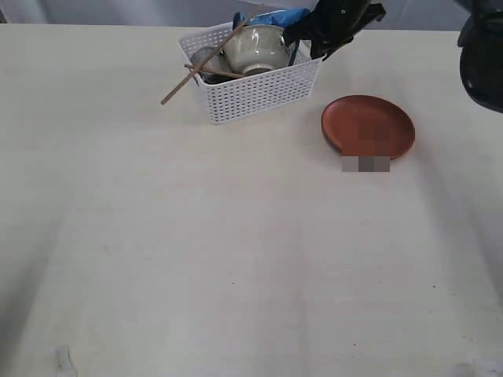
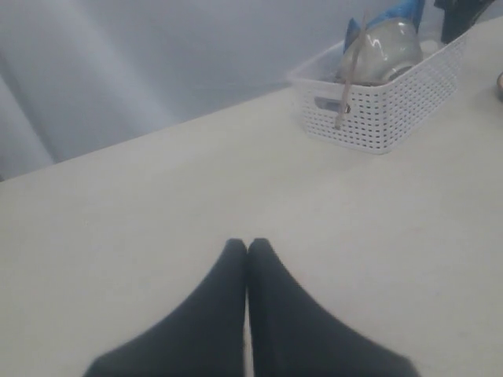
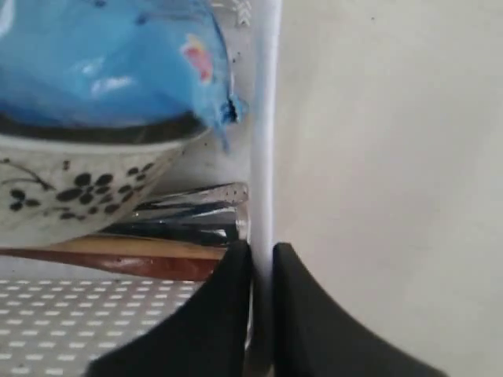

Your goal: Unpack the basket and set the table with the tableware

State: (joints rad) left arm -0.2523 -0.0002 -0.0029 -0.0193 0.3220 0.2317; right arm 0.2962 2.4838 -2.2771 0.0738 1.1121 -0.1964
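Exterior view tells you the job is barely begun: only the plate (image 1: 368, 127) lies out on the bench (image 1: 236, 259), near the basket (image 1: 259, 94). The bowl (image 1: 255, 47) and chopsticks (image 1: 206, 69) sit in the basket, with a blue bag (image 1: 275, 17) behind the bowl. Your right fingers (image 3: 236, 271) are clenched on the basket's side wall, one inside and one outside. Steel cutlery (image 3: 189, 214) and a wooden handle (image 3: 118, 255) lie by the inner one. Your left fingers (image 2: 236, 263) are pressed together, grasping nothing, over bare bench well apart from the basket. By my reckoning, nearly everything is yet to be unpacked.
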